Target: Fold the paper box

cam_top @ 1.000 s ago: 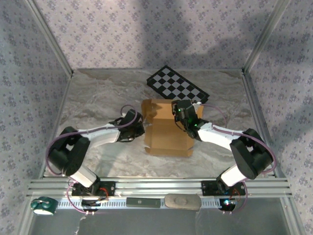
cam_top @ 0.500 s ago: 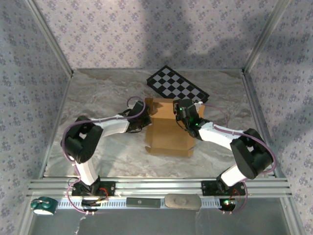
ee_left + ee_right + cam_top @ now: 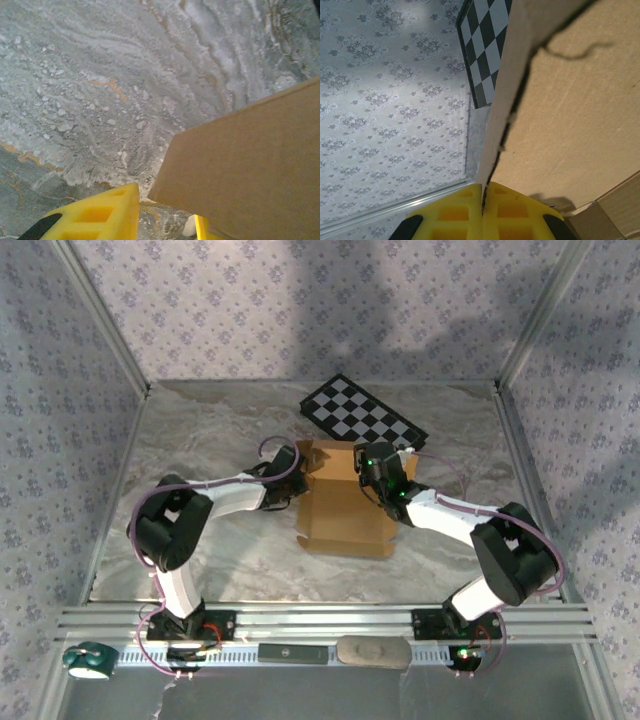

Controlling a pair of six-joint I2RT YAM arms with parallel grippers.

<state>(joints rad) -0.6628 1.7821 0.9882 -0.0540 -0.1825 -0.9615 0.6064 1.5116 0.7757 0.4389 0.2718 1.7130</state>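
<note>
End effectors [image 3: 297,484] [image 3: 364,460], two (right pinching), one paper box [image 3: 345,518]

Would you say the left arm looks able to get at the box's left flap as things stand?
Probably yes: the left gripper sits beside that flap of the box with its fingers apart, and nothing lies between them.

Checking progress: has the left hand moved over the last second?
Yes: the left hand moved toward the checkered board, up to the left wall of the paper box.
</note>
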